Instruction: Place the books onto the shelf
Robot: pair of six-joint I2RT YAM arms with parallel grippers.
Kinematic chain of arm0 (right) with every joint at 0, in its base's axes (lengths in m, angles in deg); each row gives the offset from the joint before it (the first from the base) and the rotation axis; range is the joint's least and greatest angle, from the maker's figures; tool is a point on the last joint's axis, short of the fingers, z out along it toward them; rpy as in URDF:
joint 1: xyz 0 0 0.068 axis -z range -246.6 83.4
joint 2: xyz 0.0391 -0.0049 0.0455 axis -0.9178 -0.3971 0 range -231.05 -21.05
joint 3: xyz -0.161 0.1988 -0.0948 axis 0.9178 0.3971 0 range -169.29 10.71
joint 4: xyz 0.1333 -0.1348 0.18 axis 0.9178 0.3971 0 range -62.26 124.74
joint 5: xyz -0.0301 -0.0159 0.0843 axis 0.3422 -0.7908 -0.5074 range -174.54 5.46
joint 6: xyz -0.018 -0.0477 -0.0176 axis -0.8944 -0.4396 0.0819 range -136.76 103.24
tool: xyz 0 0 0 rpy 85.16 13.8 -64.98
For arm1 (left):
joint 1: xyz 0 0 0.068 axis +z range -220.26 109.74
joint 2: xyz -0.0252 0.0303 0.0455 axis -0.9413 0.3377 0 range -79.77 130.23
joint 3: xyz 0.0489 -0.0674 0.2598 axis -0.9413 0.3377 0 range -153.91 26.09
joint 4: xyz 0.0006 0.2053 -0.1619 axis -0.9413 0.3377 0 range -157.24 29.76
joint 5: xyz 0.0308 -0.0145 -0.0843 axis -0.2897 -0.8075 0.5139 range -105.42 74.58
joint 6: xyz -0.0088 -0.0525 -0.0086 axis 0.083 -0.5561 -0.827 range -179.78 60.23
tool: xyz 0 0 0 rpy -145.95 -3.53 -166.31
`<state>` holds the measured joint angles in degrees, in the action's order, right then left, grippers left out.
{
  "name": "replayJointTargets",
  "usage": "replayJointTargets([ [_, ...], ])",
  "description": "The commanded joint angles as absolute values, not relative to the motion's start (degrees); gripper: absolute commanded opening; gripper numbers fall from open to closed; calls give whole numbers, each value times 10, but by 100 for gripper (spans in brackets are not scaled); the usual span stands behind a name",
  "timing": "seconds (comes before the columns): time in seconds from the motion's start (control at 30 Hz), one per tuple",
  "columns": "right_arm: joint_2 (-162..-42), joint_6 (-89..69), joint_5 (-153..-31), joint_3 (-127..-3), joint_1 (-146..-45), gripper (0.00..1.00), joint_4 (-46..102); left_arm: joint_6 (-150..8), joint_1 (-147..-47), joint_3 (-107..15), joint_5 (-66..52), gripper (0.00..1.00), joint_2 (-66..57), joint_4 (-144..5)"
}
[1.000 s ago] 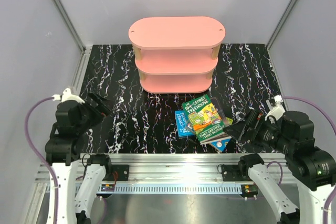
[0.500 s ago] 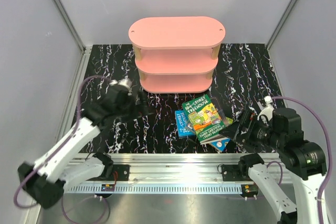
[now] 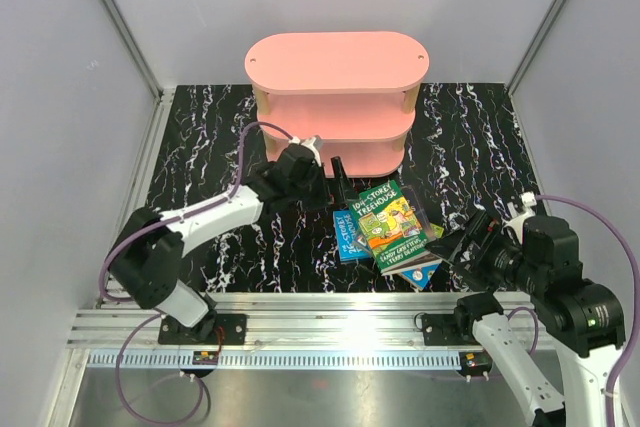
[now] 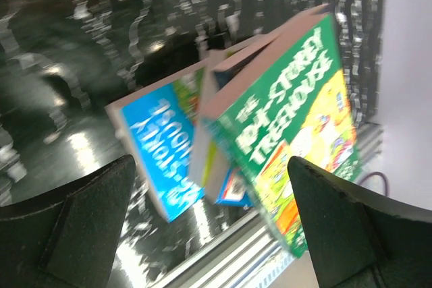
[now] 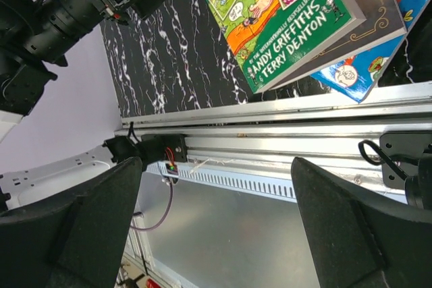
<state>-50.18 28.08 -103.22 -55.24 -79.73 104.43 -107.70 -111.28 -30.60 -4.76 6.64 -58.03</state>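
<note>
one second has brought the left gripper (image 3: pixel 338 177), spread wide, over to the books (image 3: pixel 388 227); right gripper (image 3: pixel 455 240) also spread; pickup looks next

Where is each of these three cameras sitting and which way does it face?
Top external: fixed above and behind the bases, looking down at table, shelf and books; left arm and right arm show.
Left wrist: on the left wrist, facing the green Treehouse book and a blue book; its open fingers frame the bottom.
Right wrist: on the right wrist, facing the near rail and books; open fingers and the left arm show.
Shared: all see the Treehouse book.
</note>
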Motion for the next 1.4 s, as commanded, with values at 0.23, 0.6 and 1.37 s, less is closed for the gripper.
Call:
replayJointTargets([
  [0.23, -479, 314, -958, -582, -801, 100, 1128, -1113, -1126, -352, 18, 99, 154, -708],
  [0.6, -482, 303, -942, -585, -801, 100, 1150, -1152, -1129, -315, 60, 92, 196, -823],
  [1.37, -472, 290, -938, -563, -801, 100, 1154, -1123, -1127, -260, -72, 0, 71, -674],
])
